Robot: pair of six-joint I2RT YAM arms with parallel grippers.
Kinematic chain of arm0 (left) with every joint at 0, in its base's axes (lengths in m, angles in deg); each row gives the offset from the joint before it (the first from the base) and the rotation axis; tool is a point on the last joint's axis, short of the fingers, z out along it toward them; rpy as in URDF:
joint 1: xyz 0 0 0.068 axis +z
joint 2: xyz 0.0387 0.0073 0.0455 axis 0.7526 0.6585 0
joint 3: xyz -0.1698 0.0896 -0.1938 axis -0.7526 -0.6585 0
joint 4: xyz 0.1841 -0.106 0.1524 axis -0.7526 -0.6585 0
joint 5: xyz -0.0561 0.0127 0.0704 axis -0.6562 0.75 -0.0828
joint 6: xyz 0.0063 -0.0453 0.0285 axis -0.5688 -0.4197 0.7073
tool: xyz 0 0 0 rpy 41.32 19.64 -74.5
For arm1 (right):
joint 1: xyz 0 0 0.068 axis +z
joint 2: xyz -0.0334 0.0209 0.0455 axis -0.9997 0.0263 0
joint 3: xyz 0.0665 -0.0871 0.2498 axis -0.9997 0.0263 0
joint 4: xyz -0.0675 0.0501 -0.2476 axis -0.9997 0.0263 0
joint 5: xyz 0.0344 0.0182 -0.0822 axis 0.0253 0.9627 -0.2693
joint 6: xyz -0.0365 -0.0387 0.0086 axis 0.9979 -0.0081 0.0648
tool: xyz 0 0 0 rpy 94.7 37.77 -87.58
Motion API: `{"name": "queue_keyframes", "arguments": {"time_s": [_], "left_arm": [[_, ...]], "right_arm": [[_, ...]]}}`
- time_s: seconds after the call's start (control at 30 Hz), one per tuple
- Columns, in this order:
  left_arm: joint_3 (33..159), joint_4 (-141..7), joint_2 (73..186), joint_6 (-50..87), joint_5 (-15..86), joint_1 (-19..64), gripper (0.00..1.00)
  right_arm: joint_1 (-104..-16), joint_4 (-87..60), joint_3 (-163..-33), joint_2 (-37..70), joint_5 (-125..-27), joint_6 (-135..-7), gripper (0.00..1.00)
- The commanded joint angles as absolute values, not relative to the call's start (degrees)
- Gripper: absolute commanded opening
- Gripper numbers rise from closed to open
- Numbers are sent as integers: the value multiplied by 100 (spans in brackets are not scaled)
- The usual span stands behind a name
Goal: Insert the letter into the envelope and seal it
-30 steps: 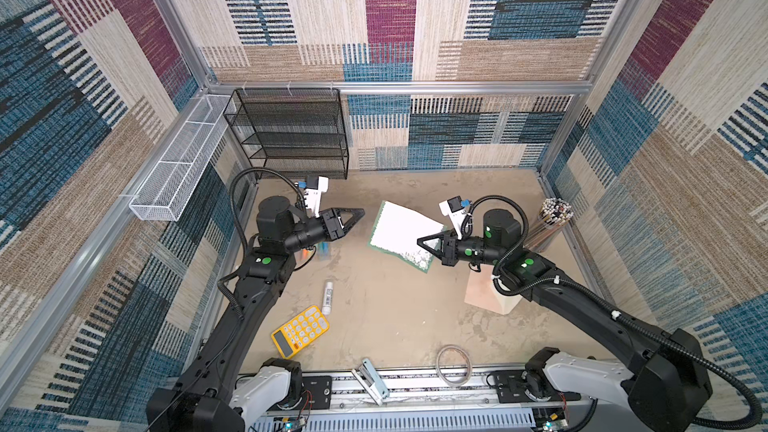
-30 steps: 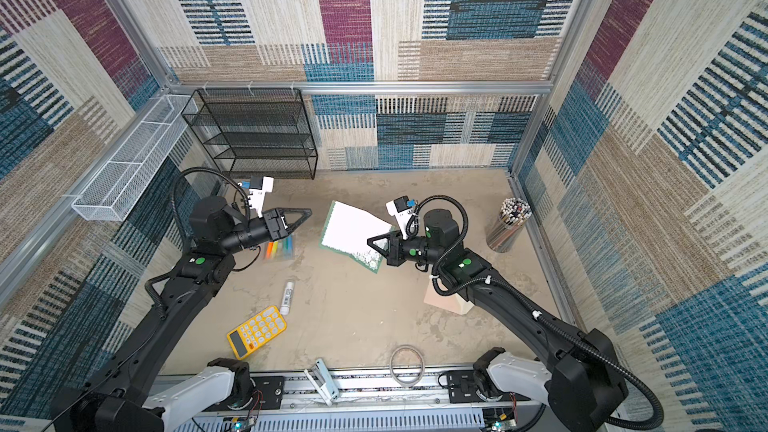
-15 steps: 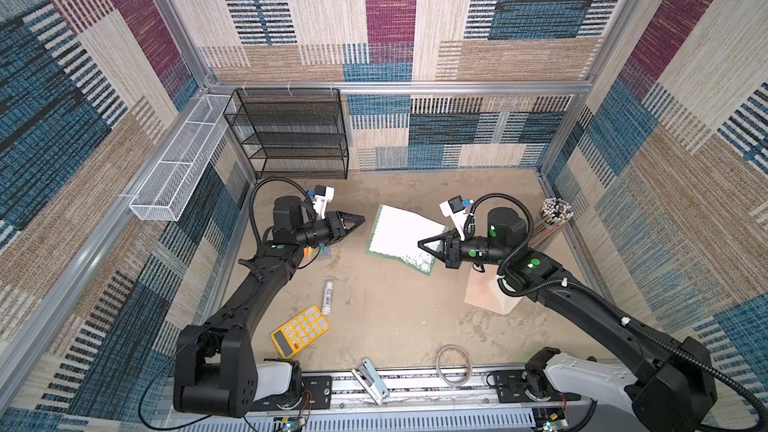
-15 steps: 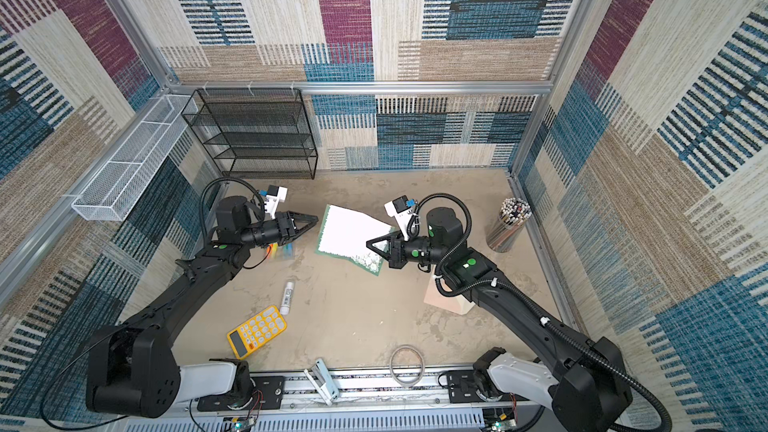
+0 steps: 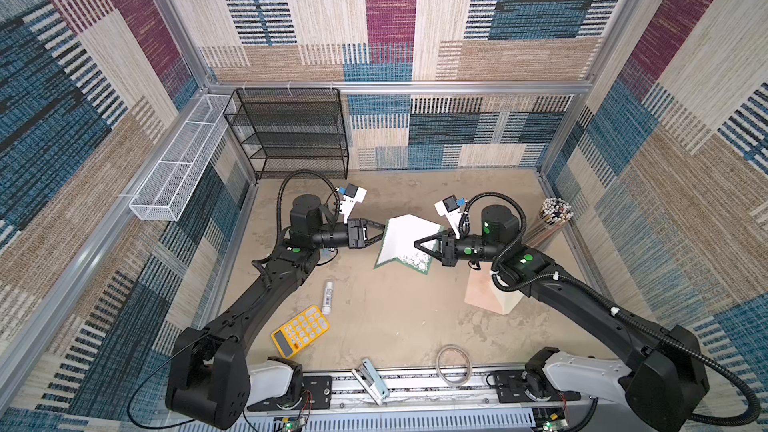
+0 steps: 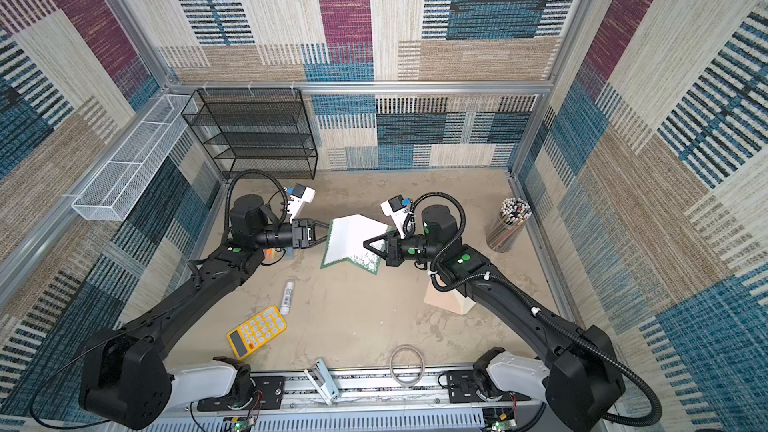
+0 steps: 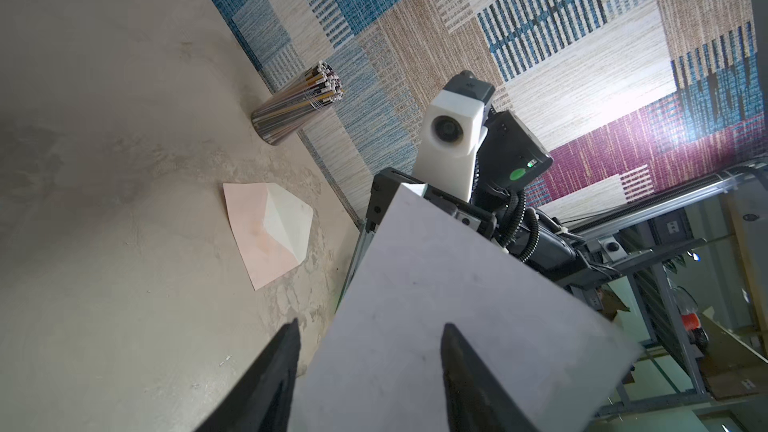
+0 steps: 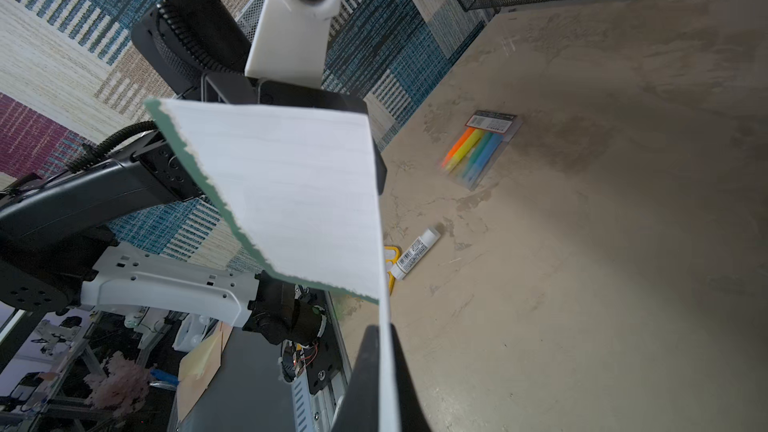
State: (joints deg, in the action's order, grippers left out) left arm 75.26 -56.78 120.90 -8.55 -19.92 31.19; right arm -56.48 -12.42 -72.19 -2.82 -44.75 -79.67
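The right gripper [image 5: 417, 242] pinches the letter [image 5: 405, 238] and holds it up in the air. The left gripper [image 5: 380, 233] has its jaws apart at the letter's other edge, maybe touching it. The envelope [image 7: 266, 234] lies open on the table [image 5: 395, 326]. The letter is not in it yet, and nothing is sealed.

COUNT on desk [image 5: 395, 326] | letter [image 5: 405, 236] 1 | envelope [image 7: 257, 234] 1 | yellow calculator [image 5: 300, 331] 1 | glue stick [image 5: 328, 297] 1 | highlighter pack [image 8: 478, 149] 1 | black mesh rack [image 5: 291, 135] 1 | white mesh basket [image 5: 178, 176] 1 | pencil cup [image 7: 291, 114] 1 | stapler [image 5: 371, 380] 1 | ring [image 5: 454, 346] 1 | arms 2: left arm [image 5: 257, 303], right arm [image 5: 582, 305]
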Motion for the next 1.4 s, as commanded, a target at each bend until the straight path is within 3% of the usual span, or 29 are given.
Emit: {"name": "queue_keyframes", "arguments": {"time_s": [0.0,0.27,0.57,1.37], "left_arm": [[7542,-5583,12131,-779,-2064,2975,60],[7383,-4790,12325,-1252,-2032,2777,63],[7383,-4602,12434,-1339,-2016,2638,60],[7300,-4018,12615,-1699,-1908,2580,27]], "right_arm": [[-5650,-1609,-7239,-257,-4383,-8119,0],[-5645,-1908,-7107,-224,-4257,-8305,0],[-5647,-2036,-7061,-203,-4123,-8393,0],[-5646,-2134,-7123,70,-4025,-8560,0]]}}
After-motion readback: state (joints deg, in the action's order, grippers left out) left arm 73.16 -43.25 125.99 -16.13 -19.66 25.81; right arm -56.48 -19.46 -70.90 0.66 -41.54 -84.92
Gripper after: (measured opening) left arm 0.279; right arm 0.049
